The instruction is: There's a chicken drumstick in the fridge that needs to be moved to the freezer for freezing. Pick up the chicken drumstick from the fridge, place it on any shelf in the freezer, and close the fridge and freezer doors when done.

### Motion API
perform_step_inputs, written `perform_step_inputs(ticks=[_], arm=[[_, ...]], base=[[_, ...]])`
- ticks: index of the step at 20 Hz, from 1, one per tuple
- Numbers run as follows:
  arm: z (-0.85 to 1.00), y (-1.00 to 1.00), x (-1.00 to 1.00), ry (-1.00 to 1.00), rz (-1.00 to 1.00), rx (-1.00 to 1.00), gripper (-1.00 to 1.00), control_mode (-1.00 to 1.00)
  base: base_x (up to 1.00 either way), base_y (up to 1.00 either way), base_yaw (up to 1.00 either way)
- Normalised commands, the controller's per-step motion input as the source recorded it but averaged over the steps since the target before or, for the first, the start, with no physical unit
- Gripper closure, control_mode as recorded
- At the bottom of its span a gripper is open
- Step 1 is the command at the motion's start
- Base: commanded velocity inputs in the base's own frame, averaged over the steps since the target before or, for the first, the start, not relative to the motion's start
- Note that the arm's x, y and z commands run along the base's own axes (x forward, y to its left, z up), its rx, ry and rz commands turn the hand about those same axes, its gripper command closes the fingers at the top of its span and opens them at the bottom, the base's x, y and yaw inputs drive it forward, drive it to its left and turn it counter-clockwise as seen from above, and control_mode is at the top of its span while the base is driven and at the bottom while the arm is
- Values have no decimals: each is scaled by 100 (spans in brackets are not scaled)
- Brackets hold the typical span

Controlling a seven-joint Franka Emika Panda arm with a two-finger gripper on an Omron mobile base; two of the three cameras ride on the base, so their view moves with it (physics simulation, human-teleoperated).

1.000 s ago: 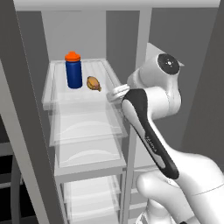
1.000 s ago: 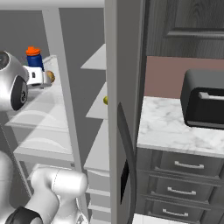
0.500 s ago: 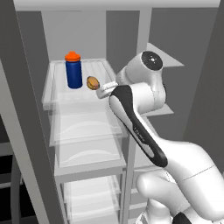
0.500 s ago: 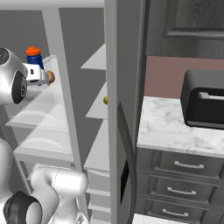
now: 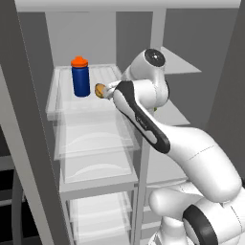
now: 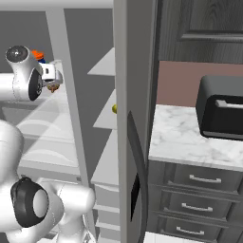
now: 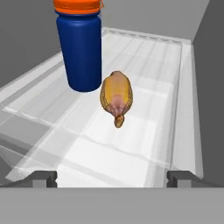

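Drumstick first: the chicken drumstick [image 7: 116,97] lies on the fridge's [image 5: 33,158] top glass shelf [image 7: 144,144], ahead of the fingers [image 7: 112,178] and between their two tips, clear of both. Its long axis runs along the line of reach, with the tapered bone end pointing back toward the fingers and the plump end away. The fingers stand wide apart, gripping nothing.

It is a glossy golden-brown oval with a pinkish patch near the taper. Just beyond it and to the left of the fingers' centre line stands the blue bottle [image 7: 81,46], a smooth cylinder with an orange cap, very near the drumstick's far end; whether they touch I cannot tell. The shelf is clear ribbed glass with a raised rim.

From the left base view the drumstick [image 5: 100,90] shows only as a small lump beside the bottle [image 5: 81,79], half hidden by the wrist. The right base view adds the freezer's [image 6: 102,133] opaque grey shelves, an open door [image 6: 135,118] edge with a dark curved handle, a marble surface [image 6: 190,142] and a black toaster [image 6: 220,107].
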Motion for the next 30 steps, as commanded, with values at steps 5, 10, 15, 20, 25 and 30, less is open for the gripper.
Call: perform_step_inputs(ticks=[5, 10, 15, 20, 25, 30], arm=[[-11, 10, 40, 0, 0, -1, -100, -100], [-14, 21, 24, 0, 0, -1, -100, -100], [-11, 7, 29, 1, 0, 0, -100, -100], [-12, 5, 27, 2, 0, 0, -100, -100], [-15, 13, 31, 2, 0, 0, -100, -100], [-14, 3, 37, 2, 0, 0, -100, -100]], base=[[0, 0, 0], [0, 0, 0], [0, 0, 0], [0, 0, 0], [0, 0, 0], [0, 0, 0]])
